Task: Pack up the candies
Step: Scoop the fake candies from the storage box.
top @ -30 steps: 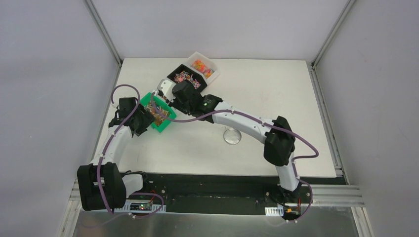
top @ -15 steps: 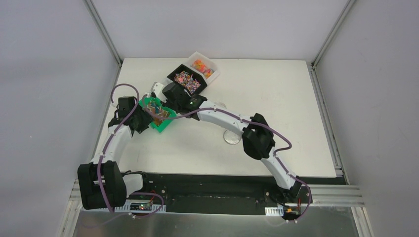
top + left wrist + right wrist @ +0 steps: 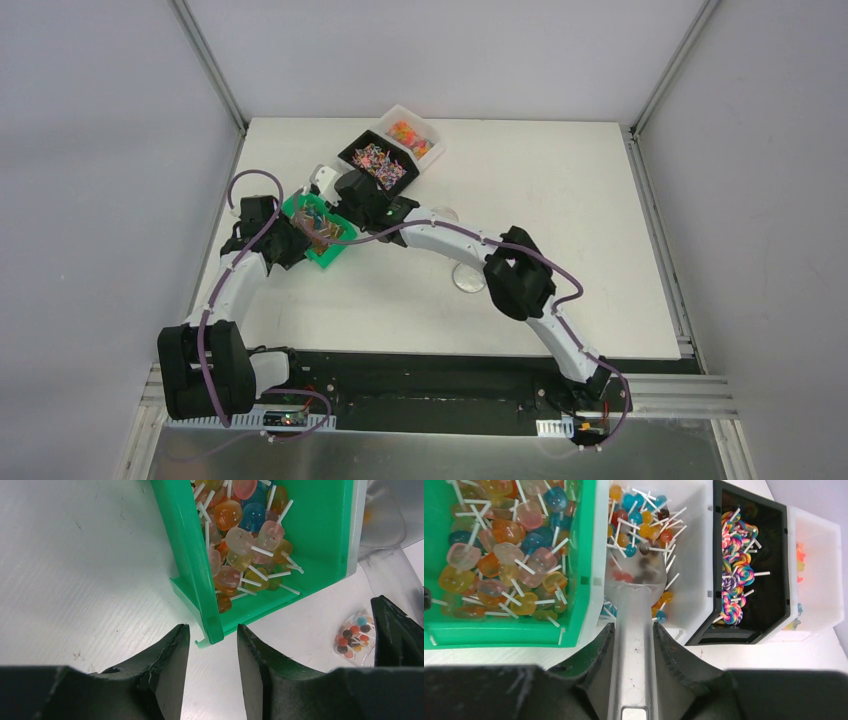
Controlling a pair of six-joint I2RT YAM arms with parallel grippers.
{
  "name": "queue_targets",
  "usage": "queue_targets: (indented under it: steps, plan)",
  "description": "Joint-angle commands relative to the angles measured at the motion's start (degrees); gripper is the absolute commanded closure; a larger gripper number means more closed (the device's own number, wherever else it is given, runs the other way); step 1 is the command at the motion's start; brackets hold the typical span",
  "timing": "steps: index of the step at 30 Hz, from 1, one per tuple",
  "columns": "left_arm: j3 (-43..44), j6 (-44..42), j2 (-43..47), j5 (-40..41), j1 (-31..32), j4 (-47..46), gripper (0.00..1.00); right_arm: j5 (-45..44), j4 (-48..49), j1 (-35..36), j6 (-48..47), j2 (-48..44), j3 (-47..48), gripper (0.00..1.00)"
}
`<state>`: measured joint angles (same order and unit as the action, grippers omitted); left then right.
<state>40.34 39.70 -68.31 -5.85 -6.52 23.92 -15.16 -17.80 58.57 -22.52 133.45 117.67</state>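
The right end effector [image 3: 631, 634] is clenched on the handle of a clear scoop [image 3: 634, 587]. The scoop's bowl lies just ahead of it among the candies [image 3: 640, 524], small ball lollipops in the white bin [image 3: 691, 580]. The left end effector [image 3: 212, 631] is unclenched, its jaws astride the near corner wall of the green bin [image 3: 184, 545] with a gap either side. Pinch that wall squarely to steady it, then push the scoop low and forward and lift it level, so the sticks don't snag.
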Motion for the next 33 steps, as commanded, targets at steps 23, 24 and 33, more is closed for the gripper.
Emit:
queue_targets:
  steps: [23,24,33]
  plan:
    - [0.5,-5.5,10.5,-3.2,-1.0,-2.3,0.33,2.7,35.8,-1.7,6.7,-15.2,-32.9,1.0]
    - [0.7,-5.9,11.2,-3.7,-1.0,-2.0,0.3,2.5,36.5,-1.7,7.0,-15.4,-33.5,1.0]
    - [-0.2,-10.0,18.1,-8.3,-0.8,-0.2,0.16,4.1,43.5,-2.6,8.1,-20.7,-39.9,1.0]
